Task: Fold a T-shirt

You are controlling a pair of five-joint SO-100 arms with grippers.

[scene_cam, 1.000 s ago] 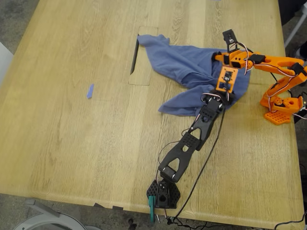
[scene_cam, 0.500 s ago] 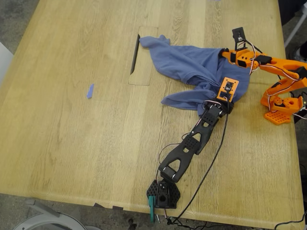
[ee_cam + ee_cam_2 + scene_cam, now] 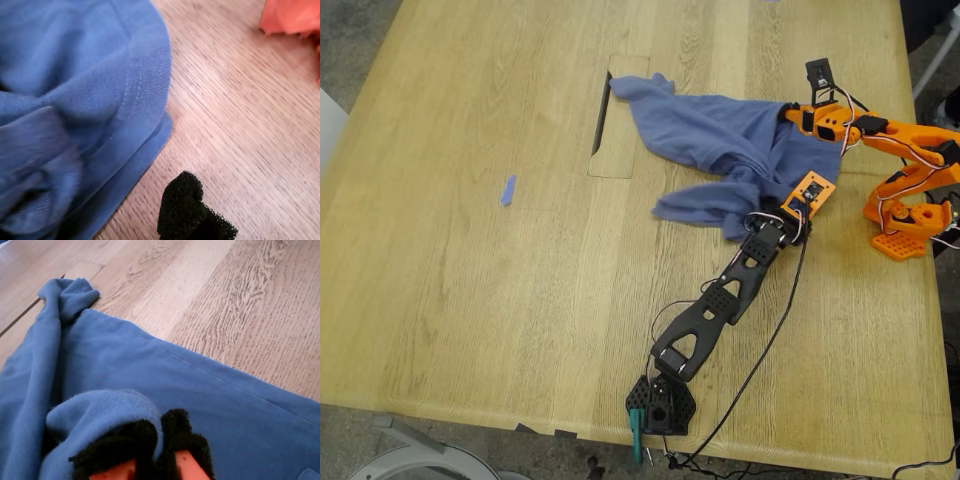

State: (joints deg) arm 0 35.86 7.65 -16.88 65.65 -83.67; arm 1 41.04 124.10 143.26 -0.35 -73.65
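**Two claws drawing the T-shirt toward the exterior view's right**

Both arms have shifted in the last second. My second claw (image 3: 792,115), on the orange arm, has risen a little toward the exterior view's top. It is clamped on a rolled fold of the T-shirt (image 3: 720,140), and its foam pads (image 3: 175,432) are pinched together on the cloth. My first claw (image 3: 788,212), on the black arm, has swung toward the exterior view's lower right. The shirt's near edge has trailed after it.

In the first wrist view, one foam pad (image 3: 187,205) sits beside the hem (image 3: 145,100). I cannot tell whether this claw is gripping it.

The shirt is bunched on the desk (image 3: 470,300), with one sleeve end by the cable slot (image 3: 603,120). I judge this is spreading, and no fold has begun.
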